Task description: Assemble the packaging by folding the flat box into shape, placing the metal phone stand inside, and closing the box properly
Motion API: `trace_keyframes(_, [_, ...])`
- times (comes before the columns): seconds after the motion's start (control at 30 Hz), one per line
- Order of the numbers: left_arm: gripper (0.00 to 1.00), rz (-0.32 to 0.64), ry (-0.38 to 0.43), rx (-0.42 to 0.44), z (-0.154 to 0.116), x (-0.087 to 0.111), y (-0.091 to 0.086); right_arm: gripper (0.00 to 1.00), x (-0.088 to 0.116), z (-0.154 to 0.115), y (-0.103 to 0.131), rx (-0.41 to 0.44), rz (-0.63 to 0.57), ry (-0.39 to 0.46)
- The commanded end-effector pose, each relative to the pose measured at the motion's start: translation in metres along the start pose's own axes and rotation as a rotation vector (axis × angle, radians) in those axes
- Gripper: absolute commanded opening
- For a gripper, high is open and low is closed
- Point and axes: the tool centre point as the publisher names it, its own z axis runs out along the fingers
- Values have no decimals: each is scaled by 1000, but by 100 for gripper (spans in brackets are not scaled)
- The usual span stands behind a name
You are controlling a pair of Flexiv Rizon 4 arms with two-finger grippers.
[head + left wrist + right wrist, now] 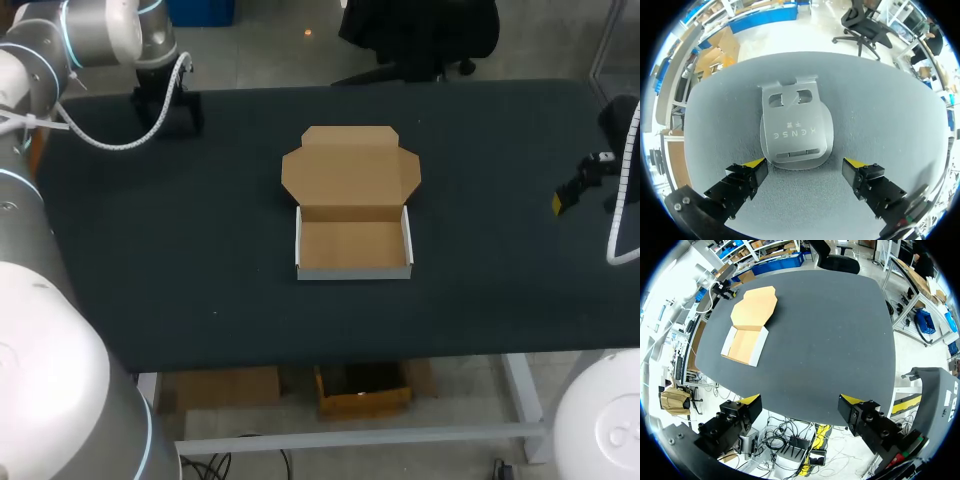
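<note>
Head view: the box (354,245) stands folded and empty on the desk (200,250), its lid (350,170) open. The metal phone stand (795,127) lies just ahead of the left gripper (804,165), whose fingers are apart. The right gripper (800,400) is apart too, holding nothing. Placing and closing remain.

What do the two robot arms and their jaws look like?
The left arm is round and silver-grey, with thin light-blue rings at its joints and a white coiled cable along it. The right arm shows a rounded white shell. The jaws of both are black and blocky, with bright yellow tips.
</note>
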Motion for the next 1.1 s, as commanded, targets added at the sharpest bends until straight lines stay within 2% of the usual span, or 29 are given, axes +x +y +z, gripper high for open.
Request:
trace_keyframes(0.03, [100, -3, -3, -77, 8, -1, -13, 100, 0, -1, 0, 4, -1, 2])
trace_keyframes(0.67, [100, -15, -1, -76, 9, -4, -25, 100, 0, -1, 0, 4, -1, 2])
trace_keyframes(0.83, [93, -17, -1, -77, 10, -4, -29, 100, 0, -1, 0, 4, -1, 2])
trace_keyframes(1.1, [94, -16, -5, -78, 10, -4, -33, 100, 0, -1, 0, 4, -1, 2])
